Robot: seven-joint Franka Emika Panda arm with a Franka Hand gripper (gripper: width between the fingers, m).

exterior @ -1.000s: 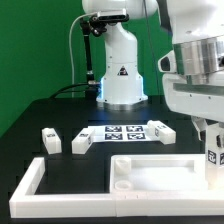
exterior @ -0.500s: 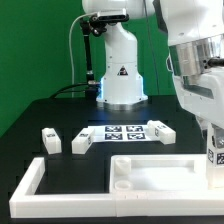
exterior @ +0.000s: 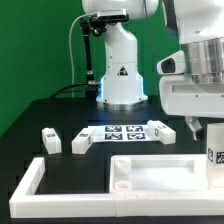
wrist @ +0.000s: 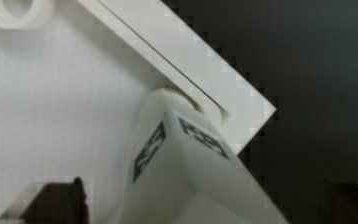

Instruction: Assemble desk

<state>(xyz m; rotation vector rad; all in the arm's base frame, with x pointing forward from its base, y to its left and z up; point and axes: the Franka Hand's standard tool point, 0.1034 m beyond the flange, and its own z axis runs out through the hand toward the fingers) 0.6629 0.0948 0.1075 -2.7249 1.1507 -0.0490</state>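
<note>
The white rimmed tabletop (exterior: 150, 176) lies at the front of the table. One white tagged leg (exterior: 213, 151) stands upright at its corner on the exterior view's right. My gripper (exterior: 207, 134) straddles the top of that leg. In the wrist view the leg (wrist: 190, 150) runs down from the tabletop's corner (wrist: 87, 110), and my gripper (wrist: 206, 206) has its dark fingertips (wrist: 53, 200) set wide apart on either side, clear of the leg, so it is open. Three more legs (exterior: 49, 140) (exterior: 81, 143) (exterior: 160, 130) lie loose farther back.
The marker board (exterior: 122, 133) lies flat in the middle of the table between the loose legs. A long white border rail (exterior: 28, 186) runs along the front on the exterior view's left. The arm's white base (exterior: 122, 75) stands at the back.
My gripper has turned about its upright axis over the standing leg, from a slanted pose half a second ago back to square. The leg and the other parts have not moved.
</note>
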